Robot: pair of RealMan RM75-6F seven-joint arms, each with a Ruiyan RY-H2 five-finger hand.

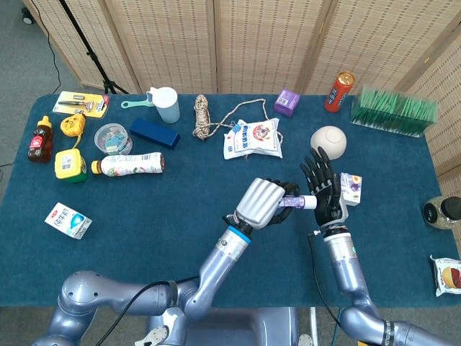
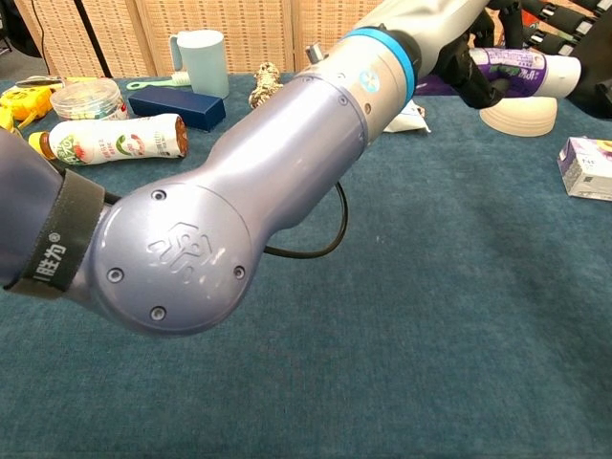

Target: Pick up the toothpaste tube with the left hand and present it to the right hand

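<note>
My left hand (image 1: 261, 202) grips the toothpaste tube (image 1: 296, 204), a purple and white tube lying level above the blue tablecloth. In the chest view the tube (image 2: 524, 71) sticks out to the right of the left hand's dark fingers (image 2: 469, 75). The tube's white cap end meets the palm of my right hand (image 1: 323, 189), which stands upright with its black fingers spread and not wrapped around the tube. In the chest view only the right hand's fingers and part of its palm show at the top right edge.
A small purple and white carton (image 1: 351, 187) lies just right of the right hand. A white bowl (image 1: 328, 139), a snack bag (image 1: 252, 138), a rope coil (image 1: 204, 117) and a purple box (image 1: 287, 101) lie behind. Bottles, jars and a mug (image 1: 166, 104) fill the left side.
</note>
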